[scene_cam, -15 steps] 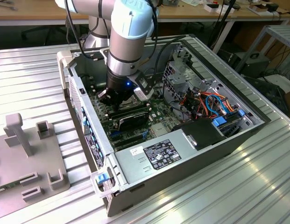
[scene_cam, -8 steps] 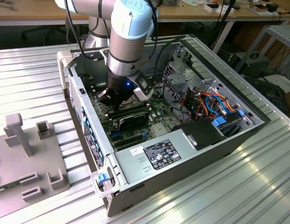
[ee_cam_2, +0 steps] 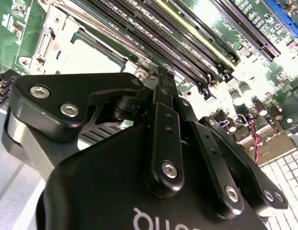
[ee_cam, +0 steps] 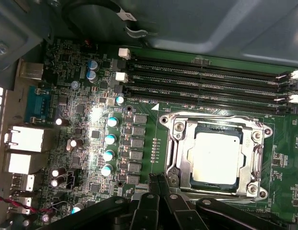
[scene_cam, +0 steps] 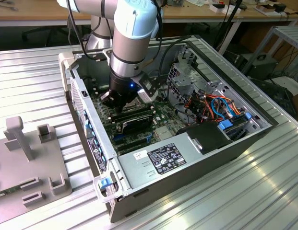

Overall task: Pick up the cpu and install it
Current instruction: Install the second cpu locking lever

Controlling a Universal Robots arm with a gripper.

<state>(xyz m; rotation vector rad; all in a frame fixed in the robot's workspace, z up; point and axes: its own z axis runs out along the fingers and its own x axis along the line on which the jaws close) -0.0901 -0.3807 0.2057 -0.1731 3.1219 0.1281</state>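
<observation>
One black-fingered gripper (ee_cam: 160, 184) hangs low over the green motherboard (ee_cam: 91, 120) inside the open grey computer case (scene_cam: 187, 158), fingertips pressed together and holding nothing. Just beside them, the flat silver-grey square cpu (ee_cam: 213, 158) lies seated in its metal socket frame (ee_cam: 175, 143).
</observation>
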